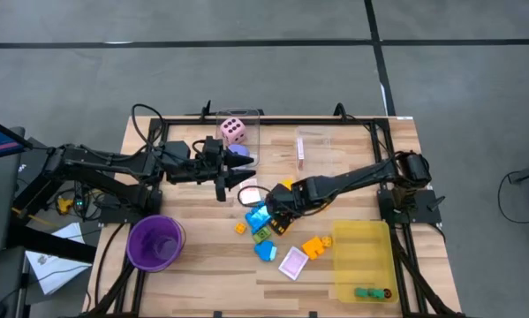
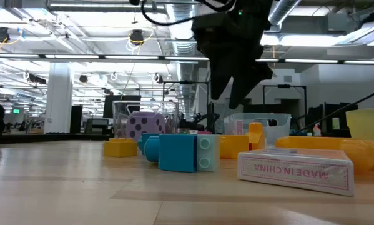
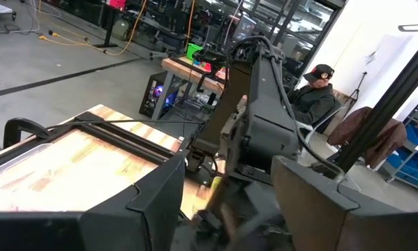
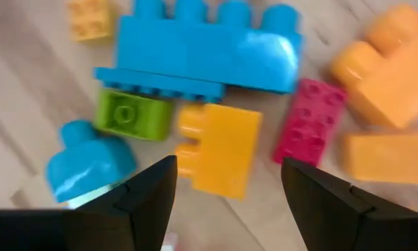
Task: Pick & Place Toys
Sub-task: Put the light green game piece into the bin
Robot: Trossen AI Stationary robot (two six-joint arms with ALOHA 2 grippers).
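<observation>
High view first, from my seat far away: on the far left of the wooden table point(image 1: 202, 265) I see a purple cup point(image 1: 155, 241) standing near the front edge. Behind it my left arm reaches in, and the left gripper point(image 1: 238, 168) hangs just in front of a clear box point(image 1: 251, 132) with a pink dotted die point(image 1: 233, 131) in it. Its fingers stand partly apart and I see nothing between them. Next comes the pile of toys in the middle. My right gripper point(image 1: 273, 205) is right over that pile, with its arm coming in from the right side. In the right wrist view its two dark fingers point(image 4: 142, 192) are spread apart and hold nothing. Below them I see a yellow block point(image 4: 219, 146), a long blue block point(image 4: 202, 49), a small green block point(image 4: 132, 115), a round blue piece point(image 4: 86, 160), a red block point(image 4: 310, 118) and an orange block point(image 4: 383, 63). They all lie close together on the wood. A bit nearer the front lies a flat pink-white card point(image 1: 293, 262). On the far right sits a yellow tray point(image 1: 361, 247) with a few small pieces in its front corner; I cannot tell what they are.
</observation>
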